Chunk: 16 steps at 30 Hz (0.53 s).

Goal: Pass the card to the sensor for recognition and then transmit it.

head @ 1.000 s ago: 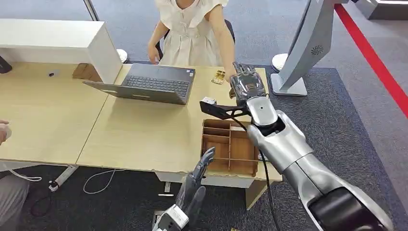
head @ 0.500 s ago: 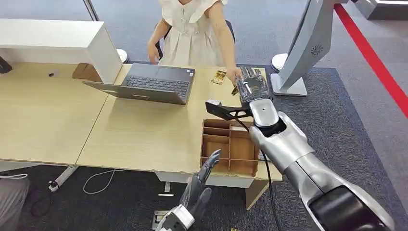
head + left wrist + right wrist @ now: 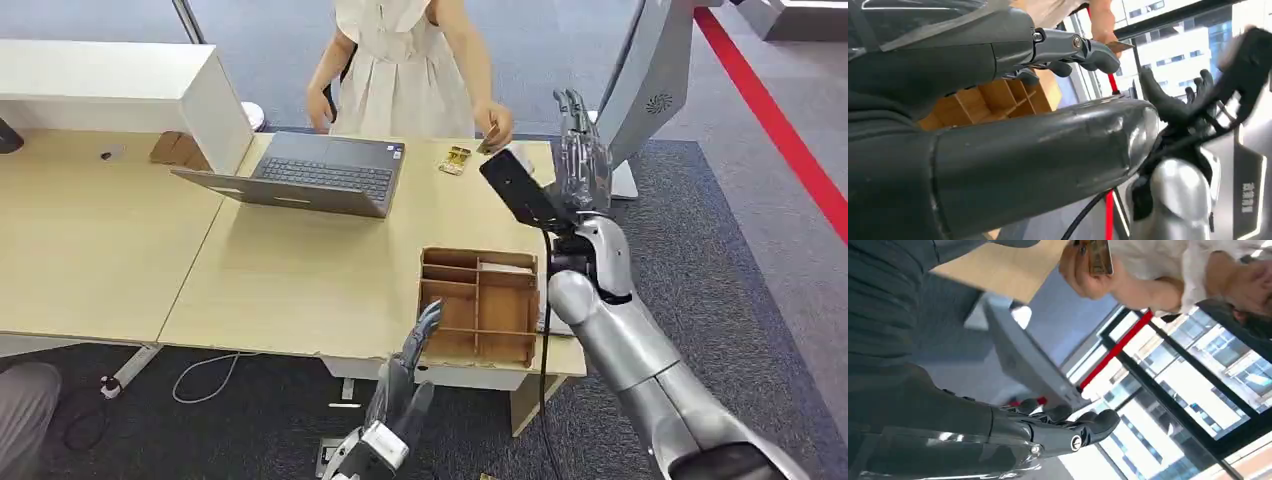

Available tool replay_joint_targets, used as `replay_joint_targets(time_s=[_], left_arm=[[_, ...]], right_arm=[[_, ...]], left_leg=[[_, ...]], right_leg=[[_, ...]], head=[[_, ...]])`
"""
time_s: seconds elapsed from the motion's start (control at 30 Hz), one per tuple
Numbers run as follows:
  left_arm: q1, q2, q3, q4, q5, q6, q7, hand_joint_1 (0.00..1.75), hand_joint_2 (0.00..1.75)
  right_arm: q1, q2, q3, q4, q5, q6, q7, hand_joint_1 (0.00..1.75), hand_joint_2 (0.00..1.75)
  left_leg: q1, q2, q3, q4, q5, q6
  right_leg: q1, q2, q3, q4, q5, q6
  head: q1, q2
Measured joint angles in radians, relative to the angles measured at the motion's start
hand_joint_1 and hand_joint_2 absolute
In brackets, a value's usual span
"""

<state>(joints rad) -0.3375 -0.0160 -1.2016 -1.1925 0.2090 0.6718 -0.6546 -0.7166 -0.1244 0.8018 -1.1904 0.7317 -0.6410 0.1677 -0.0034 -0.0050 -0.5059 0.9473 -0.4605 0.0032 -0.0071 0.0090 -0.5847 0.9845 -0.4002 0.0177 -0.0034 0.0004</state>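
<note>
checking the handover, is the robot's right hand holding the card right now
No: in the head view the right hand is raised with its fingers apart and empty, while the person's hand holds the card.

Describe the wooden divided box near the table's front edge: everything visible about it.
The box is a shallow, open-topped tray of brown wood or thick board, split by thin partitions into several compartments of differing sizes. It lies flat on the light wooden table, close to the front edge and right corner. Its compartments look empty in the head view, except for a white item in the back-right one. Neither hand touches it: the left hand hovers below its front-left corner, and the right hand is raised beyond it.
</note>
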Motion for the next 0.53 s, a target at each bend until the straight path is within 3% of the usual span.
replay_joint_targets(time_s=[0.13, 0.2, 0.4, 0.53], left_arm=[[0.047, 0.019, 0.066, -0.045, -0.128, 0.006, 0.037, 0.0, 0.0], [0.084, 0.032, 0.115, -0.078, -0.195, 0.006, 0.046, 0.0, 0.0], [0.213, 0.053, 0.289, -0.223, -0.375, 0.008, 0.074, 0.0, 0.0], [0.312, 0.053, 0.41, -0.335, -0.461, 0.008, 0.079, 0.0, 0.0]], right_arm=[[0.152, -0.023, -0.048, -0.166, -0.42, -0.032, -0.201, 0.0, 1.75], [0.233, -0.033, -0.061, -0.231, -0.564, -0.032, -0.283, 0.0, 1.75], [0.408, -0.056, -0.069, -0.369, -0.787, -0.017, -0.437, 0.0, 1.75], [0.468, -0.061, -0.063, -0.403, -0.818, 0.008, -0.5, 0.0, 1.75]], left_leg=[[0.0, 0.0, 0.0, 0.0, 0.0, 0.0], [0.0, 0.0, 0.0, 0.0, 0.0, 0.0], [0.0, 0.0, 0.0, -0.001, -0.001, -0.001], [0.0, 0.0, -0.001, -0.001, -0.001, -0.001]], right_leg=[[0.0, 0.0, 0.0, 0.0, 0.0, 0.0], [0.0, 0.0, 0.0, 0.0, 0.0, 0.0], [0.0, 0.0, 0.0, 0.0, -0.001, -0.001], [0.0, 0.0, 0.0, 0.0, -0.001, -0.001]], head=[[0.0, 0.0], [0.0, 0.0], [0.0, 0.0], [0.0, 0.0]])
